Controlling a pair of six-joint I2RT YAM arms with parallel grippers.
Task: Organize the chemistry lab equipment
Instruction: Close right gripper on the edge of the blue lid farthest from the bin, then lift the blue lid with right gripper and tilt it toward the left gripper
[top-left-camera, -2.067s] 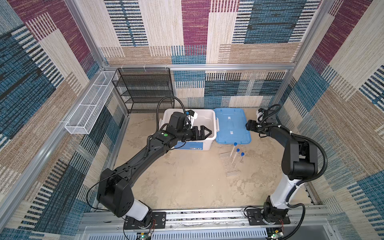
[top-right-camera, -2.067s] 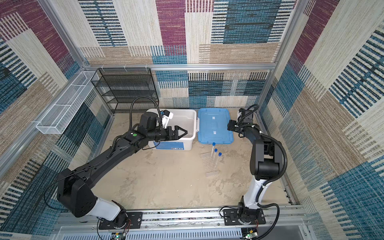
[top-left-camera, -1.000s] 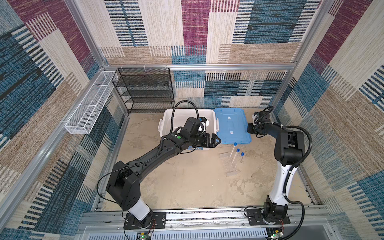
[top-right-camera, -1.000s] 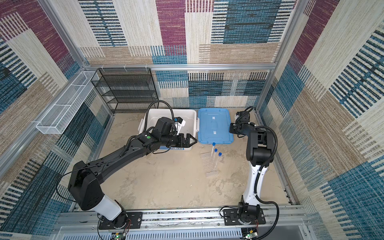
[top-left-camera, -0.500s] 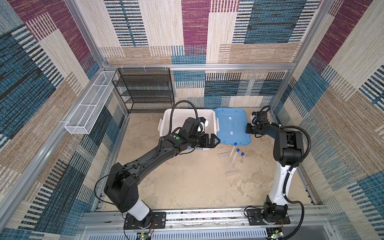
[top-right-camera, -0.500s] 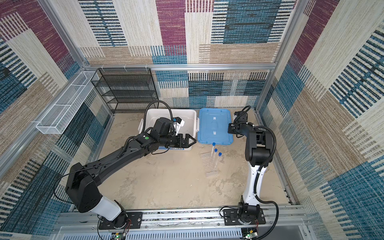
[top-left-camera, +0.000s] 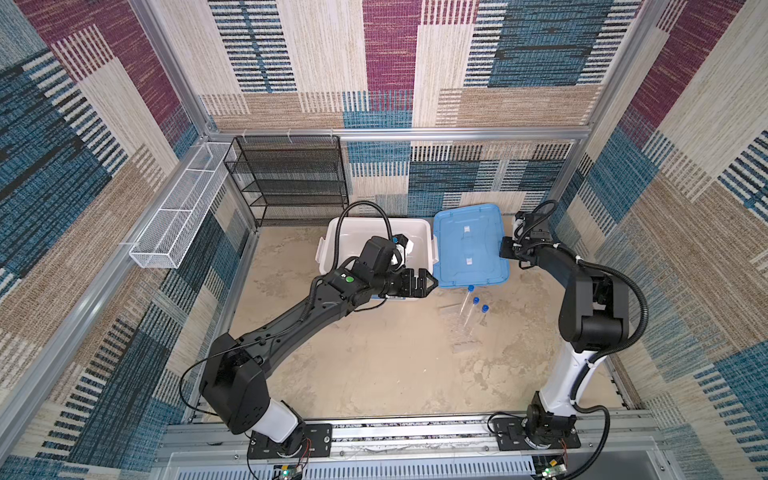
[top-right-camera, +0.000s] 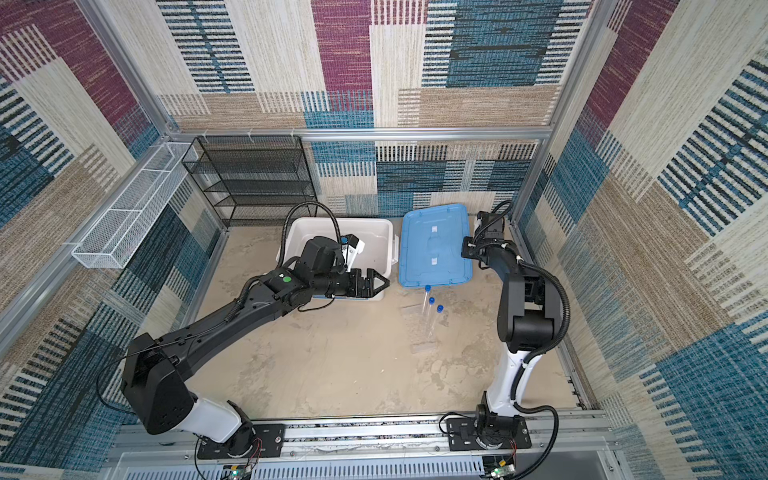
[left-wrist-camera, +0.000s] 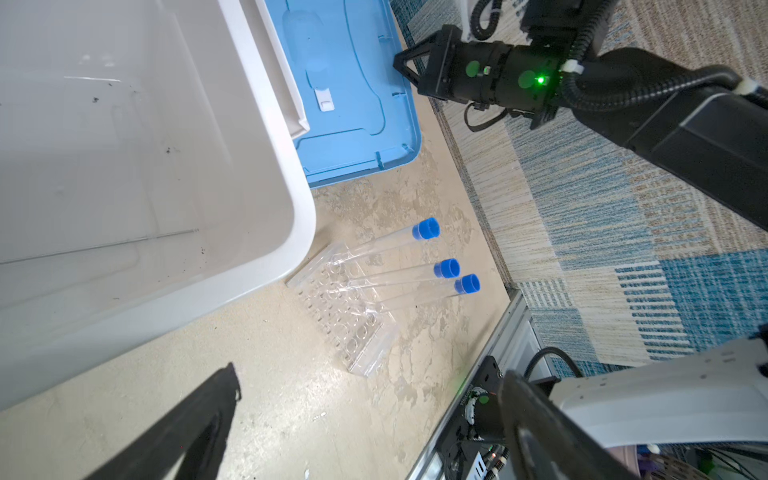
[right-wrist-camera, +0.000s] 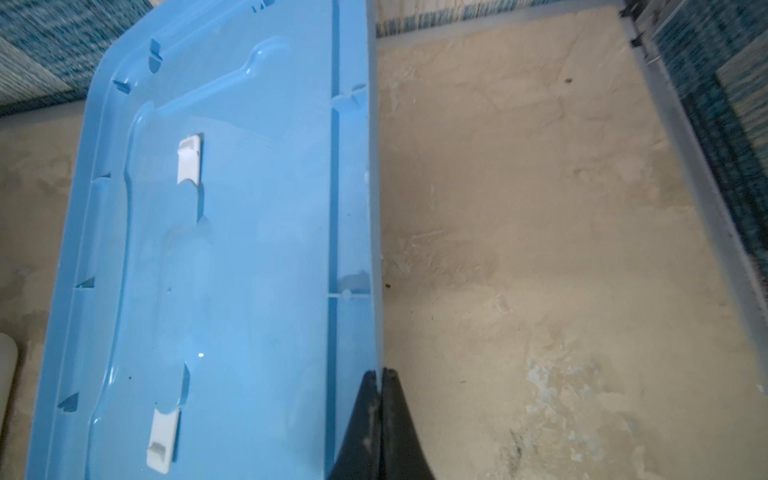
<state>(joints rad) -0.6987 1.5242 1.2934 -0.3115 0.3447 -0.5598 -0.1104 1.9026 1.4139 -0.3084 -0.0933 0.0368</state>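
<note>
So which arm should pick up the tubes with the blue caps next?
Left, I think. The left hand is open, empty and close to the tubes on the floor. The right hand is busy: it is shut on the rim of the lid, farther from them.

Three clear tubes (left-wrist-camera: 399, 277), each with one blue cap, making three caps (left-wrist-camera: 426, 228). One clear rack (left-wrist-camera: 357, 332). One white bin (top-left-camera: 374, 222) and one blue lid (top-left-camera: 469, 249). The lid bears two white clips (right-wrist-camera: 189, 158). One black mesh shelf (top-left-camera: 291, 178). One white wire basket (top-left-camera: 178, 220). Two arms (top-left-camera: 291, 324), one on each side in both top views
</note>
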